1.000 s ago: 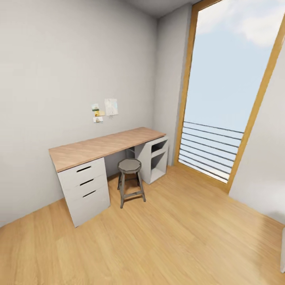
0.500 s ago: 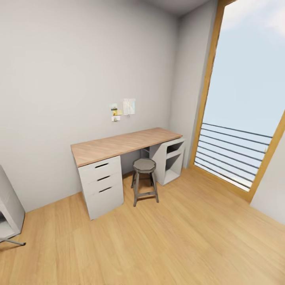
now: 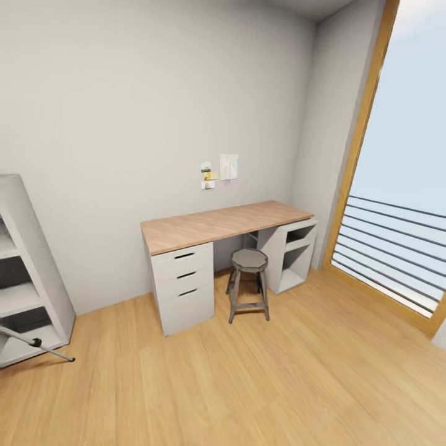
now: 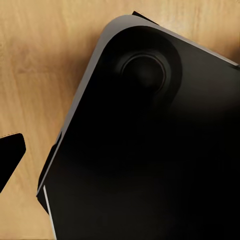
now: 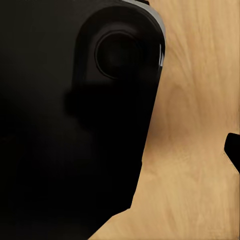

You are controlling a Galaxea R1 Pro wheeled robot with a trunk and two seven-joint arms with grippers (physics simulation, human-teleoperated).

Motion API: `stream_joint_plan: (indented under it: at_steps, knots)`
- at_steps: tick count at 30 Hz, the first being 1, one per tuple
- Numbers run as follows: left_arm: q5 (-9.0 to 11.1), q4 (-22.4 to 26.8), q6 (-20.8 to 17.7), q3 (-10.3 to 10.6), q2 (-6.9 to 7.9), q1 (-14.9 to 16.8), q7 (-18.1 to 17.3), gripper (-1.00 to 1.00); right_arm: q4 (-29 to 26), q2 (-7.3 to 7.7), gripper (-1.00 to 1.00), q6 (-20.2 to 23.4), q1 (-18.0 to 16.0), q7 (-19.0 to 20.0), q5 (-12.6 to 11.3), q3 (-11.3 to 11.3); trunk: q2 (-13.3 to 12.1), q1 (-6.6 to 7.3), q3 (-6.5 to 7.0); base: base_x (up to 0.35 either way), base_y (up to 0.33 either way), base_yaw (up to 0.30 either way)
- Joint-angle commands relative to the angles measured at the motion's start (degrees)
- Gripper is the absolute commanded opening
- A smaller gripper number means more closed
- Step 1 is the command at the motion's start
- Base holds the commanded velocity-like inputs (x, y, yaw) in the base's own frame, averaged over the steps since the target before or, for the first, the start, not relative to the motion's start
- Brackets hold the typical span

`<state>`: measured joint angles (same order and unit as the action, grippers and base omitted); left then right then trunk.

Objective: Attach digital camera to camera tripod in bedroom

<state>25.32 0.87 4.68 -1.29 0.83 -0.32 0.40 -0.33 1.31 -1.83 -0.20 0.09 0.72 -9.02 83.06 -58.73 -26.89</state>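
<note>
I am in the bedroom, with its light wood plank floor [image 3: 260,384] and pale grey walls. One thin silver leg of the camera tripod [image 3: 52,353], with a black joint, slants across the floor at the head view's far left; the rest of the tripod is cut off. The digital camera is out of view. In the left wrist view one black fingertip [image 4: 10,155] sticks in beside my black base [image 4: 150,150]. Another black fingertip [image 5: 234,150] shows at the edge of the right wrist view. How either gripper's jaws stand cannot be told.
A wood-topped desk [image 3: 223,223] with white drawers [image 3: 184,286] stands against the far wall, a grey stool [image 3: 249,282] in front of it. A white shelf [image 3: 28,272] stands at the left. A tall wood-framed window [image 3: 396,204] with rails fills the right.
The head view has swung left, so desk and stool sit further right in the picture. The white shelf and the tripod leg have come into sight at the left.
</note>
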Motion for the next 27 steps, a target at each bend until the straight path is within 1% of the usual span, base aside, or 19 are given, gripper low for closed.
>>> stream_joint_plan:
  at_steps: [1,27]
  knots:
    - [0.1,0.1,0.1,-0.1,-0.01,0.0,0.0,1.0,0.0,0.01,1.0,-0.2,0.0,0.0,0.1,-0.3,0.0,0.0,-0.04,0.0,0.0,0.269]
    - [0.1,0.1,0.1,-0.1,-0.04,0.0,0.0,1.0,0.0,0.01,1.0,-0.8,0.0,0.0,0.1,-0.4,0.0,0.0,-0.04,0.0,0.0,0.275]
